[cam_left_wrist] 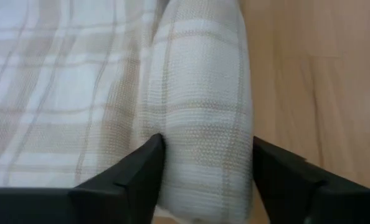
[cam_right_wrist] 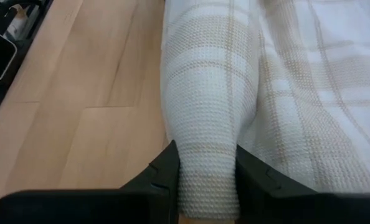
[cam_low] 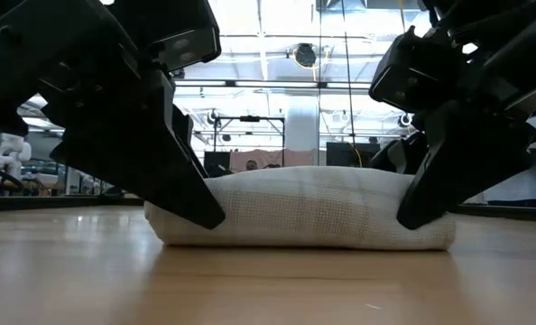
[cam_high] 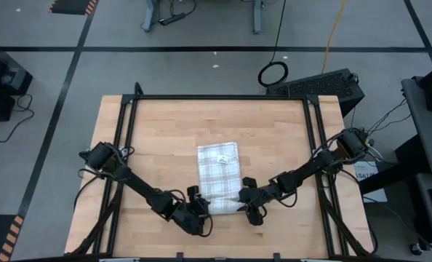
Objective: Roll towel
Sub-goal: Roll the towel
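Pinching the soft, floppy towel [cam_high: 218, 175] roll's near ends: right gripper [cam_right_wrist: 207, 174] clamped tight, left gripper [cam_left_wrist: 207, 168] straddling, barely touching.

The table [cam_high: 165, 131] has a light wooden top made of narrow planks, inside a black metal frame [cam_high: 216, 97]. It stands on a grey floor [cam_high: 201, 69] with dark lines [cam_high: 223, 49] that form large squares. A strip with orange and black stripes [cam_high: 74, 6] lies at the top left, and another one [cam_high: 11, 236] at the lower left. A black cable makes a loop [cam_high: 273, 73] on the floor, near a black box [cam_high: 321, 86]. A yellow cable [cam_high: 337, 29] runs across the floor. In the low view the room behind is wide and bright, with ceiling lights [cam_low: 250, 18], a white column [cam_low: 301, 131] and dark equipment [cam_low: 250, 135] far away.
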`<state>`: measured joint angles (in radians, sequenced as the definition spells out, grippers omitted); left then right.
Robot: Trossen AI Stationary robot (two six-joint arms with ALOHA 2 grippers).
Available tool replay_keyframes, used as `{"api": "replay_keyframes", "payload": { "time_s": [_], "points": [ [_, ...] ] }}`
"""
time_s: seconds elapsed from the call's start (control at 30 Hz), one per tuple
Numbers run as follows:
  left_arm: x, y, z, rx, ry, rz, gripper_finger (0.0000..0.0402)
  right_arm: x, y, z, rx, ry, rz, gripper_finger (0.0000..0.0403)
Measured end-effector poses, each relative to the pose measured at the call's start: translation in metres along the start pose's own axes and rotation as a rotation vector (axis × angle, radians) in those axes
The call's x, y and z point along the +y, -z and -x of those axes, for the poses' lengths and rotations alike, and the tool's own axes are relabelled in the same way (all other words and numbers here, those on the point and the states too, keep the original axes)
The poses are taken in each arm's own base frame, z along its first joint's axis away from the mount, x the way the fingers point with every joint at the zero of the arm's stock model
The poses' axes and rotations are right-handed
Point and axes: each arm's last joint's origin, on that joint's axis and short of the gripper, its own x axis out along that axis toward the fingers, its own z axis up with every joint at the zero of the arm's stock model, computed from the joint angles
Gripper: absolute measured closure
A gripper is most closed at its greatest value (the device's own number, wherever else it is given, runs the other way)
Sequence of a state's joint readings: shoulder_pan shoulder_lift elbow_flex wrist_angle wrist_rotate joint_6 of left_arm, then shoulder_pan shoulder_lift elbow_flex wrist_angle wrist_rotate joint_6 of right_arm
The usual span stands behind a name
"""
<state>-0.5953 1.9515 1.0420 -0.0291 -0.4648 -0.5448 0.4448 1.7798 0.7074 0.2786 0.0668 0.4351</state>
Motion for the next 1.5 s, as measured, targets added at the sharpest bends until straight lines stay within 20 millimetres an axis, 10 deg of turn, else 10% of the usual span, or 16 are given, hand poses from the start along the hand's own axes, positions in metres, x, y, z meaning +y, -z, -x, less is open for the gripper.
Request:
{"api": "replay_keyframes", "payload": {
  "time_s": [0.33, 0.93, 1.5],
  "points": [
    [-0.001, 0.000, 0.002, 0.010, 0.010, 0.075, 0.0345, -0.010, -0.008, 0.004, 0.069, -0.159, -0.160, 0.0314],
    [0.012, -0.022, 0.015, 0.101, 0.320, 0.395, 0.0344, -0.052, -0.036, 0.021, 0.268, -0.521, -0.723, 0.0314],
    [0.064, 0.012, -0.005, 0.152, 0.593, 0.734, 0.0344, -0.062, -0.027, 0.006, 0.336, -0.461, -0.923, 0.0312]
  ]
}}
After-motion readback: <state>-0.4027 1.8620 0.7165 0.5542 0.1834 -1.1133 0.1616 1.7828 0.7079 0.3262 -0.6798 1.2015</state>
